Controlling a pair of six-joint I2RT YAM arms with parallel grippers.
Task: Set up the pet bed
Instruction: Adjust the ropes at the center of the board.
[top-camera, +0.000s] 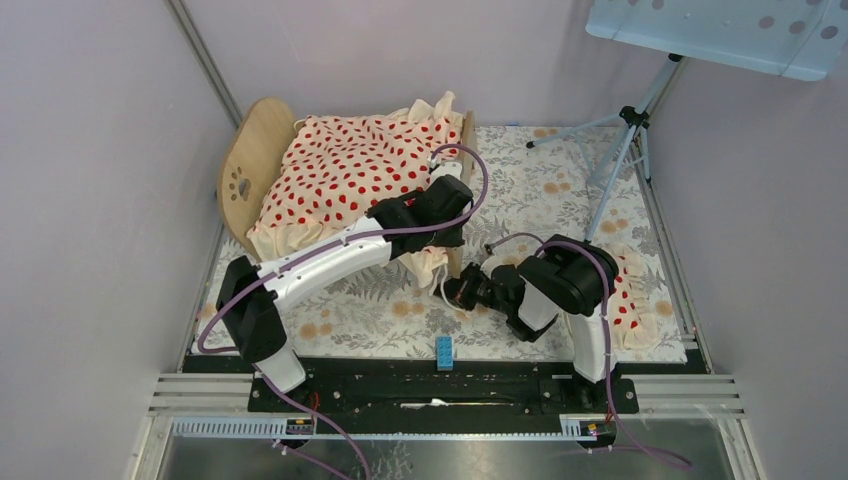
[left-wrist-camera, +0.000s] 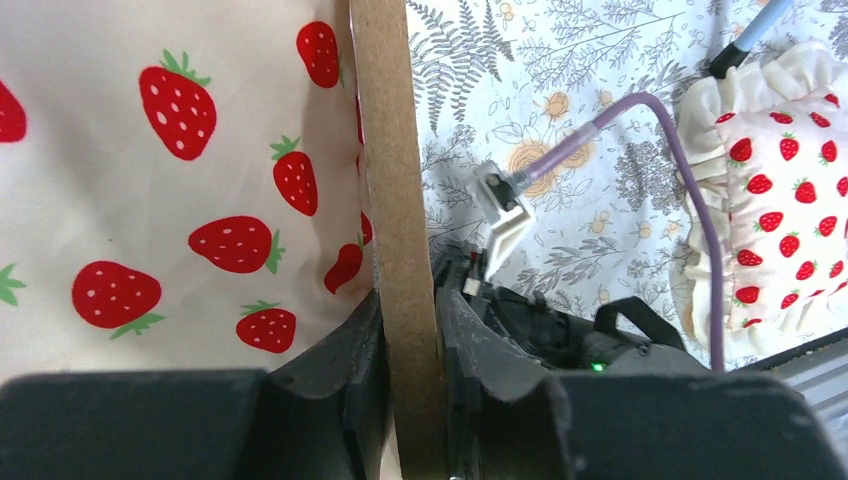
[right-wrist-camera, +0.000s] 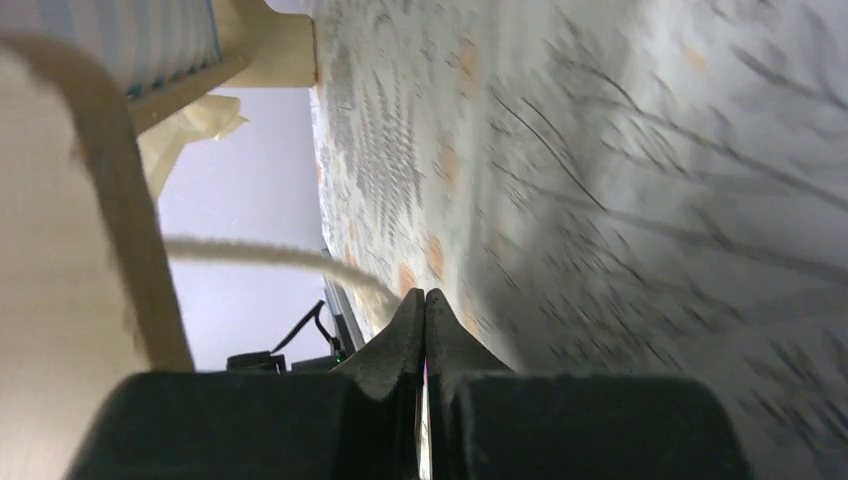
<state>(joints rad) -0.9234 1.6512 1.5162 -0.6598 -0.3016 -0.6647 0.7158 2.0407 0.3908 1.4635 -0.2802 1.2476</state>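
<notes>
The pet bed (top-camera: 252, 160), a light-wood frame, stands at the back left under a cream blanket (top-camera: 350, 170) with red strawberries. My left gripper (top-camera: 455, 218) is shut on the bed's near end board (left-wrist-camera: 392, 180), one finger on each face; the left wrist view shows my left gripper (left-wrist-camera: 410, 340) with the blanket (left-wrist-camera: 180, 200) just to its left. My right gripper (top-camera: 455, 292) lies low on the floral cloth, shut (right-wrist-camera: 425, 300). A cream cord (right-wrist-camera: 260, 255) runs to its tips; whether it is pinched I cannot tell. The striped mattress (right-wrist-camera: 130, 45) shows beside the end board (right-wrist-camera: 110, 200).
A small ruffled strawberry pillow (top-camera: 632, 295) lies at the right, partly behind my right arm, also the pillow (left-wrist-camera: 790, 190). A tripod (top-camera: 625, 150) stands at the back right. A small blue block (top-camera: 444, 350) sits at the cloth's front edge. Walls close in both sides.
</notes>
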